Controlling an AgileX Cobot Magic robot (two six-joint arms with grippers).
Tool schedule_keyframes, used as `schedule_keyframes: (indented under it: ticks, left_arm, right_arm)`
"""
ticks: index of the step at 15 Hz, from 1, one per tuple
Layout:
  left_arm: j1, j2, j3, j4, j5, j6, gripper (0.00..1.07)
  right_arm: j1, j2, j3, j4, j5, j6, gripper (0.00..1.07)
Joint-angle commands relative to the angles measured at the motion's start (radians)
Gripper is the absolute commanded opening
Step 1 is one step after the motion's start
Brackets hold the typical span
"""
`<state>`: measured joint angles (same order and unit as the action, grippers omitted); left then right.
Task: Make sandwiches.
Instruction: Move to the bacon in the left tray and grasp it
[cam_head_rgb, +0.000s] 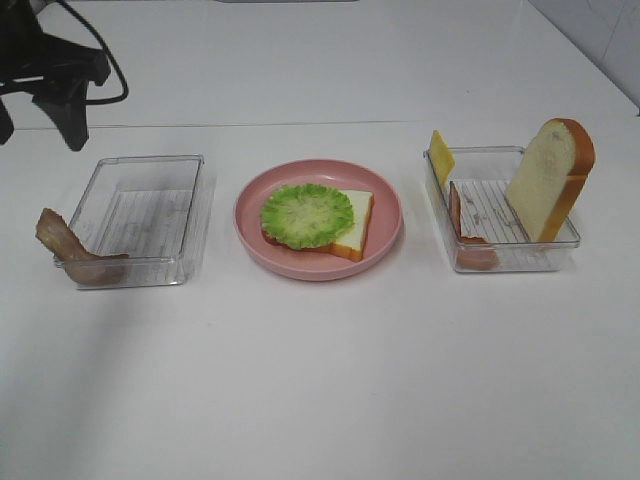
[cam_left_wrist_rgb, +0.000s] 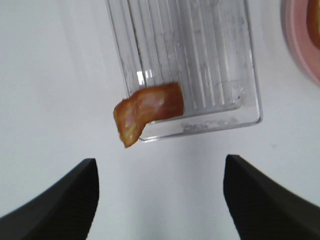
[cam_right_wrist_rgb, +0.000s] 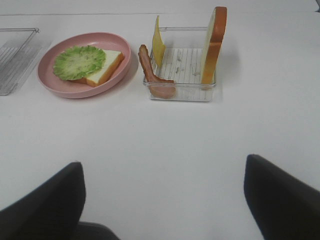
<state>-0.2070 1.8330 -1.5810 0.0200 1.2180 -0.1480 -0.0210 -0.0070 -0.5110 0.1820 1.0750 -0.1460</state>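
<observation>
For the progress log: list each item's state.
Left hand: open, empty.
Right hand: open, empty.
Lettuce: flat on plated bread slice.
Left bacon strip: draped over corner of left tray.
Right bacon strip: leaning inside right tray by its left wall.
Cheese slice: on edge in right tray.
Second bread slice: upright, same tray.

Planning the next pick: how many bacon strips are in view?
2. One bacon strip hangs over the front-left corner of the left tray; the other leans inside the right tray by its left wall. The lettuce on the plate could hide more.
</observation>
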Motion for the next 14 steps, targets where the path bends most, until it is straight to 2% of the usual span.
schedule_keyframes:
  ticks: [1, 6, 10, 14]
  left_arm:
    - [0.041, -0.017, 0.090, 0.004, 0.052, -0.006, 0.67]
    - [0.110, -0.013, 0.274, -0.001, -0.128, -0.025, 0.67]
    - [0.112, 0.026, 0.280, -0.052, -0.239, -0.025, 0.67]
    - [0.112, 0.104, 0.276, -0.057, -0.305, -0.022, 0.67]
  right_arm:
    - [0.000, -0.010, 0.005, 0.002, -0.009, -0.009, 0.81]
    - [0.000, -0.010, 0.005, 0.002, -0.009, -0.009, 0.81]
    - [0.000, -0.010, 0.005, 0.002, -0.009, -0.009, 0.81]
    - [0.000, -0.010, 0.005, 0.002, -0.009, -0.009, 0.81]
